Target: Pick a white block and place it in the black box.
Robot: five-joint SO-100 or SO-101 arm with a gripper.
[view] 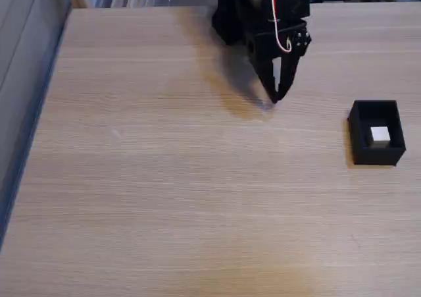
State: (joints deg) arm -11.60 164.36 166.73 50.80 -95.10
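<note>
In the fixed view the black claw [277, 94] hangs down from the dark arm [263, 10] at the top of the picture, and its tips come together in a point just over the wooden table [164, 178]. The two fingers look pressed close, with only a thin slit of light between them higher up, and there is nothing between them. A red and white wire [281, 27] runs down the arm above the claw. The black box [375, 132] sits on the table to the right of the claw and a bit lower in the picture, well apart from it. The white block [379, 135] lies inside the black box, on its floor, near the middle
</note>
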